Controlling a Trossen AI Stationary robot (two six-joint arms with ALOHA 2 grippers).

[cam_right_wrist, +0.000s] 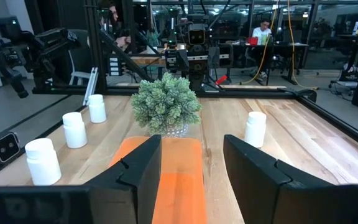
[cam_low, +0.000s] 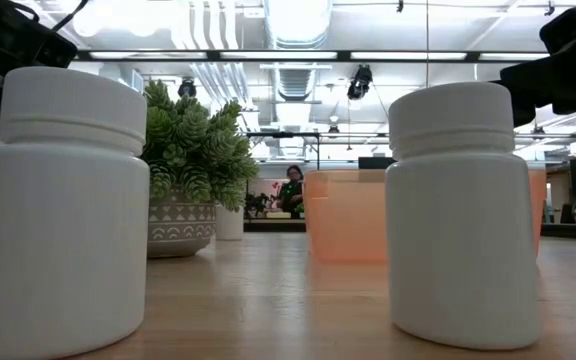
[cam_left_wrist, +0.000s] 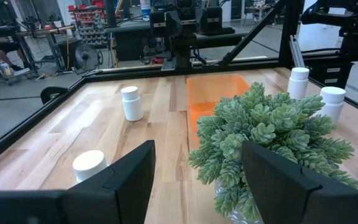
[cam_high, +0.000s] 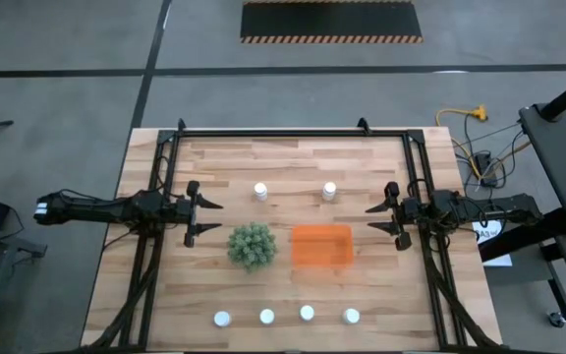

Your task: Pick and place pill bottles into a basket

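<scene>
Six white pill bottles stand upright on their bases on the wooden table: two at the far middle (cam_high: 260, 191) (cam_high: 329, 190) and several in a row near the front edge (cam_high: 223, 319) (cam_high: 352, 316). The orange basket (cam_high: 322, 246) sits at the table's middle, beside the green plant (cam_high: 252, 245). My left gripper (cam_high: 209, 217) hovers open left of the plant, pointing right. My right gripper (cam_high: 376, 219) hovers open right of the basket, pointing left. In the right wrist view the basket (cam_right_wrist: 166, 180) lies ahead of the open fingers (cam_right_wrist: 191, 168). Both grippers are empty.
The potted plant (cam_left_wrist: 266, 143) stands directly ahead of my left gripper (cam_left_wrist: 194, 186), between it and the basket (cam_left_wrist: 216, 93). Black frame rails run along the table's left, right and far sides (cam_high: 293, 133). In the low view two bottles (cam_low: 63, 210) (cam_low: 463, 215) stand close to the camera.
</scene>
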